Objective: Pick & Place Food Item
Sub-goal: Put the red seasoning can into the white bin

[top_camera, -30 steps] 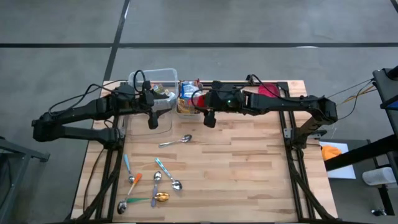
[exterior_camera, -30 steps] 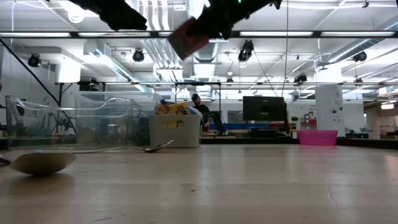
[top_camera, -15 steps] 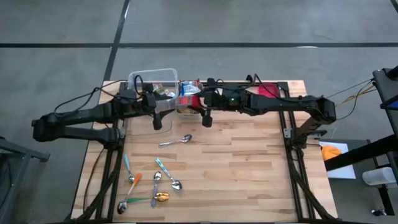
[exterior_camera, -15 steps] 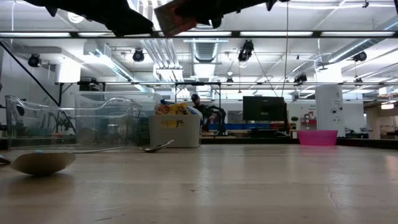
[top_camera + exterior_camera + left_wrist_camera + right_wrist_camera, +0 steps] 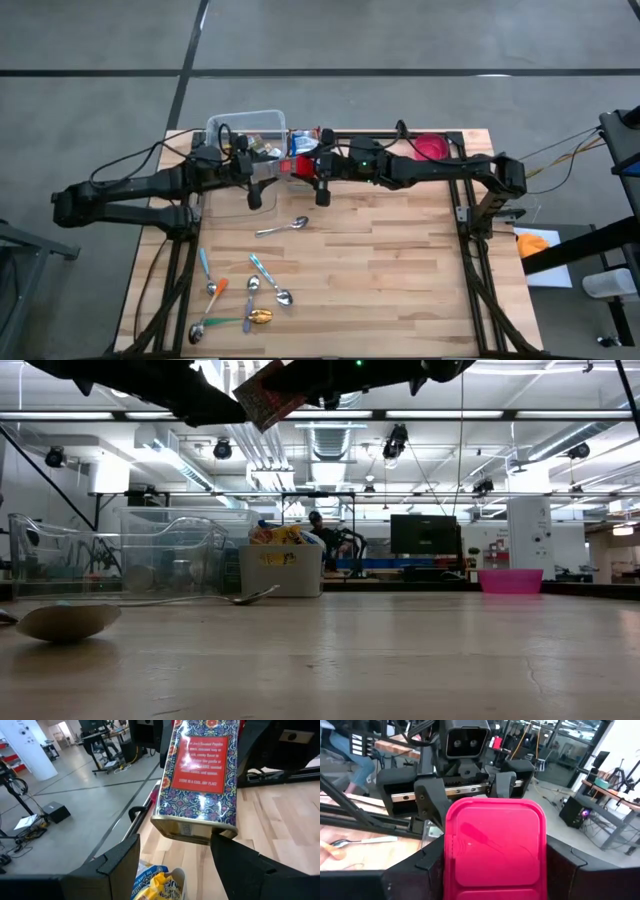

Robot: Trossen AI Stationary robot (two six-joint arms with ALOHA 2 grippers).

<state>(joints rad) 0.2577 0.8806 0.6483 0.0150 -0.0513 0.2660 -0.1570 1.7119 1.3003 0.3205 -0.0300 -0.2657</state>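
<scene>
The butcher-block table (image 5: 400,250) stands on a grey concrete floor (image 5: 420,35) crossed by dark seams. At its far left corner sits a clear plastic bin (image 5: 245,124), and just beside it a white tub (image 5: 280,570) stuffed with snack packets. The left gripper (image 5: 262,176) hovers above the table in front of the bin, its fingers (image 5: 117,865) spread apart around nothing. Facing it from close by, the right gripper (image 5: 312,166) is clamped on a paprika tin (image 5: 197,780) with a red lid (image 5: 495,845), held high in the air between the two arms, over the table's far edge near the tub. Nearer the front lie loose spoons: one silver spoon (image 5: 283,227) alone, then a cluster with coloured handles (image 5: 245,295) toward the front left corner. A pink bowl (image 5: 432,147) rests at the far right. Beyond the table the low view shows a workshop hall with strip lights (image 5: 500,415), a dark monitor (image 5: 424,535) and a seated person (image 5: 325,545).
</scene>
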